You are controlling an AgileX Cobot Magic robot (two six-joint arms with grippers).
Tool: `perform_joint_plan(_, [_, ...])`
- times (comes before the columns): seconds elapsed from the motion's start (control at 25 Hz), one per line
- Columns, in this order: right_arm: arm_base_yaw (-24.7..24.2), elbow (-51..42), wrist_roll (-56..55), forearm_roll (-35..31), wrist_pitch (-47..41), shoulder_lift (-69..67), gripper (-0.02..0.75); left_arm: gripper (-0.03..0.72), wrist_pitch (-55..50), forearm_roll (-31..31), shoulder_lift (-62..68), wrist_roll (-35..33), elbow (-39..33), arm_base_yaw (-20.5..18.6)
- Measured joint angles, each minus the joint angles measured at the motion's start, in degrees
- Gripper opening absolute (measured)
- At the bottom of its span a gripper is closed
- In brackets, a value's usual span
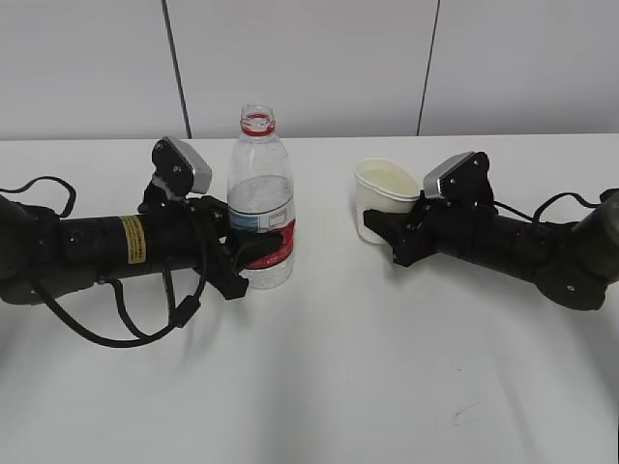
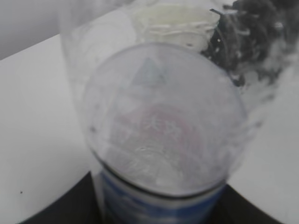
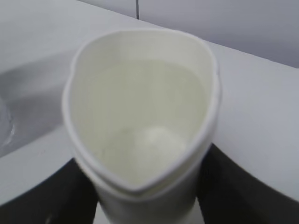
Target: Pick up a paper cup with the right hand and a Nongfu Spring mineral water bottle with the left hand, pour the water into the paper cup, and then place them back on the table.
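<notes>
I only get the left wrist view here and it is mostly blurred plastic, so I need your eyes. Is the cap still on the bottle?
Observer: No. In the exterior view the Nongfu Spring mineral water bottle stands upright with an open mouth and only its red neck ring.
Operator: Is the other arm on the cup?
Observer: Yes, the right hand grips the paper cup, whose rim is squeezed out of round in the right wrist view.
Operator: Is the cup on the table?
Observer: Its base is hidden behind the gripper, so I cannot tell. It tilts slightly.
</notes>
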State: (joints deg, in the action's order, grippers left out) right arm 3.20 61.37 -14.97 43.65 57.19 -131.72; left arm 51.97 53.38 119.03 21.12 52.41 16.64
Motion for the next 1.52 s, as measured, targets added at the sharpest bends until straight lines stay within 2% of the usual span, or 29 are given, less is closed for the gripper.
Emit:
perform_joint_plan(0.24, [0.00,0.00,2.42,-1.19,5.47,-2.98,0.430,0.290,0.46,-0.17,0.00,0.00,0.00,0.18])
perform_joint_plan(0.64, [0.00,0.00,3.26,-1.92,5.85,-3.68,0.432,0.295,0.02,-0.18,0.00,-0.56,0.00,0.24])
perform_joint_plan(0.72, [0.00,0.00,3.37,-1.92,5.85,-3.68,0.456,0.322,0.02,-0.18,0.00,-0.63,0.00,0.24])
perform_joint_plan(0.96, [0.00,0.00,3.59,-1.92,6.24,-3.68,0.593,0.419,-0.78,-0.01,0.00,-0.63,0.00,0.24])
perform_joint_plan(1.16, [0.00,-0.82,3.59,-2.00,6.47,-3.68,0.609,0.491,-3.14,4.26,-1.04,-0.63,0.00,0.24])
perform_joint_plan(1.52, [0.00,-7.24,3.72,-5.55,7.35,-1.46,0.608,0.569,-7.66,6.24,-1.55,-0.63,0.00,-0.11])
